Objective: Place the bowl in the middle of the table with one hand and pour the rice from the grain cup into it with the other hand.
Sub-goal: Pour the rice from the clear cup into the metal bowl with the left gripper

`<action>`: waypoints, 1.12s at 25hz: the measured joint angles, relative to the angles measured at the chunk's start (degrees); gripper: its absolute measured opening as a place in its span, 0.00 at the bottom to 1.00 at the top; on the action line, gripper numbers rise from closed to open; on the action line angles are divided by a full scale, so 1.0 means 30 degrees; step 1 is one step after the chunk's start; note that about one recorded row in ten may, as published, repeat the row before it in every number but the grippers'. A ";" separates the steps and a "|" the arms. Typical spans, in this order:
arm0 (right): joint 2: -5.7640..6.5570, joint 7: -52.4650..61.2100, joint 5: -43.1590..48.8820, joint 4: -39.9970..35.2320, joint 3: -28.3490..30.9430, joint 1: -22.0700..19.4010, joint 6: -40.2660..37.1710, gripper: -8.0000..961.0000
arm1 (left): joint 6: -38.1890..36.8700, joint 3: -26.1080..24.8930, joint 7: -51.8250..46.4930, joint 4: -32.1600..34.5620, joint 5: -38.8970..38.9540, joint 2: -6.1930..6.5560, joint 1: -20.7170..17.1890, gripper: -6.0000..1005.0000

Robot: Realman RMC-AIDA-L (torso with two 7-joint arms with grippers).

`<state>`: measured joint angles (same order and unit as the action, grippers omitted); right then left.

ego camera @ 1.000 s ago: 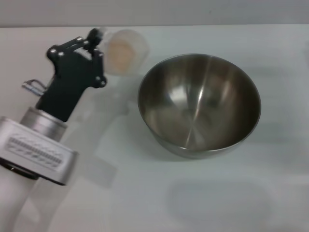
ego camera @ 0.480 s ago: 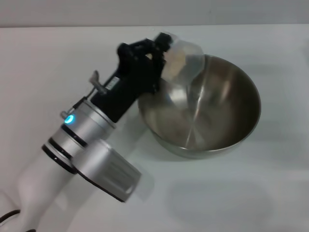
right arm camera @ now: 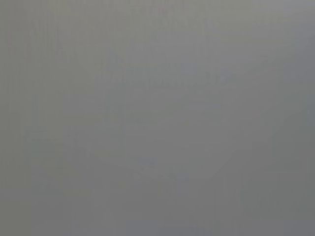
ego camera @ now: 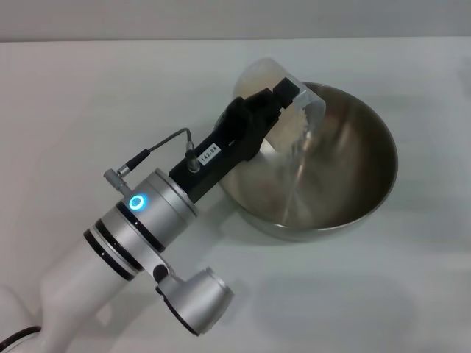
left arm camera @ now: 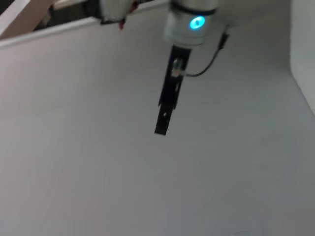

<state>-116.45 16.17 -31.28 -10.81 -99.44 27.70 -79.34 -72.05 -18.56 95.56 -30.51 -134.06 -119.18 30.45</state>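
My left gripper (ego camera: 283,99) is clamped on the cup (ego camera: 283,92) and holds it tipped over the bowl's (ego camera: 346,169) rim at about ten o'clock, mouth facing into the bowl. In the head view the arm reaches up from seven o'clock across the table (ego camera: 88,95), its ring light (ego camera: 137,202) glowing blue. The bowl sits right of centre on the table; pale rice (ego camera: 302,136) streams from the cup's lip down the shiny inner wall.

The left wrist view shows white table (left arm camera: 98,172) and, farther off, my right gripper (left arm camera: 167,105) hanging down as a thin dark bar beneath a lit ring (left arm camera: 197,22); I cannot tell how its fingers stand.

The right wrist view is plain grey.
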 joint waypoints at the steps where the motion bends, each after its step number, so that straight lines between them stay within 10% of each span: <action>1: 0.0000 0.0000 0.0000 0.0001 -0.0016 0.0000 0.0004 0.82 | 0.0001 0.0089 0.0619 0.0000 -0.0005 0.0001 -0.0014 0.05; 28: 0.0001 -0.0001 0.0029 0.0002 -0.0044 -0.0087 -0.0057 0.82 | 0.0155 0.1490 0.7490 -0.0023 -0.0538 0.0000 -0.0071 0.06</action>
<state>-116.45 16.17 -31.20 -10.81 -99.57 27.44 -79.51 -71.58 -14.09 118.03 -30.58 -135.67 -119.18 30.24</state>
